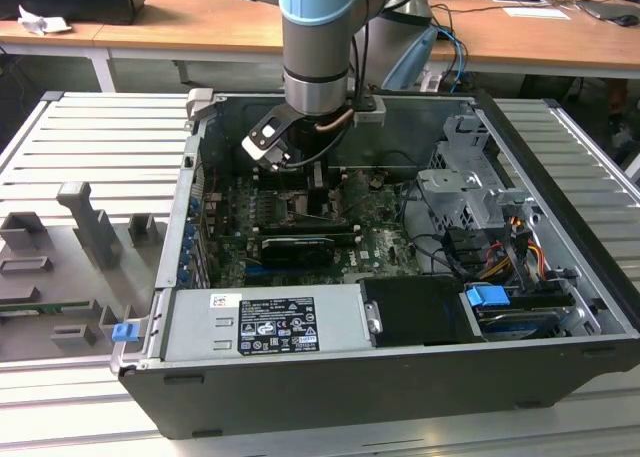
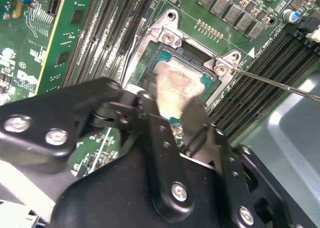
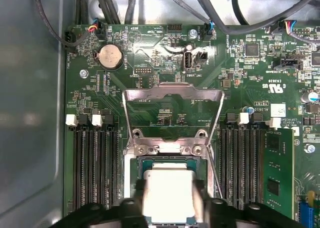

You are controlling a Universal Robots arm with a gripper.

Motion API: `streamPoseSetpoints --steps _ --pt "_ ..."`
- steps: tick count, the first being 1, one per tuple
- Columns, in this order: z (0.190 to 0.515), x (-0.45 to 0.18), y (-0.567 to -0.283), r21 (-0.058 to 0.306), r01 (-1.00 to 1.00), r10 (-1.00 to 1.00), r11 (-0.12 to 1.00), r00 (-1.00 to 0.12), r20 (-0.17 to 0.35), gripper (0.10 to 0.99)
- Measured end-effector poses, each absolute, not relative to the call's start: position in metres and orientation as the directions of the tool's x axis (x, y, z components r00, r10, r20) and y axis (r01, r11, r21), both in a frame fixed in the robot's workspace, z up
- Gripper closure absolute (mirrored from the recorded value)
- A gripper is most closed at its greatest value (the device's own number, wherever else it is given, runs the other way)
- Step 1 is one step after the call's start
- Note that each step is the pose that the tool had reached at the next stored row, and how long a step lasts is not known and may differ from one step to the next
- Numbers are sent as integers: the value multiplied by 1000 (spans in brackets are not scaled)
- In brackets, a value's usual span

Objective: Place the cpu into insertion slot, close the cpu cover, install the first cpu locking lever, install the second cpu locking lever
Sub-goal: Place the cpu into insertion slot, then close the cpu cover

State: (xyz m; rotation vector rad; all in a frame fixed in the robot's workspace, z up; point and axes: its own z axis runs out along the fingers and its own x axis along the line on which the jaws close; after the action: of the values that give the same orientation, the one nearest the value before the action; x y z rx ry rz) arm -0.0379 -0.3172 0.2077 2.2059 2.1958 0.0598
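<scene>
- The exterior view alone shows one open computer case (image 1: 330, 387) beneath my arm.
- The first wrist view adds one cpu cover (image 3: 172, 92), swung open off the socket.
- One cpu (image 3: 167, 188) sits at the socket, its opposite edges clamped by my hand (image 3: 169, 204) and its two fingers (image 3: 139, 200).

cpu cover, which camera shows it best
First wrist view: the cpu cover stands open, its whole frame facing the camera. In the second wrist view I can't tell it from the socket bracket; in the exterior view it's hard to make out under the arm.
</scene>
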Motion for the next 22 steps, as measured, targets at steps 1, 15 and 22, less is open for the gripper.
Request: streamPoseSetpoints --steps 1,15,22 --pt "208 -38 -317 47 999 1000 -5 4 7 675" --pt "212 -38 -317 47 999 1000 -4 4 4 980" --pt "213 -38 -317 47 999 1000 -5 4 4 980"
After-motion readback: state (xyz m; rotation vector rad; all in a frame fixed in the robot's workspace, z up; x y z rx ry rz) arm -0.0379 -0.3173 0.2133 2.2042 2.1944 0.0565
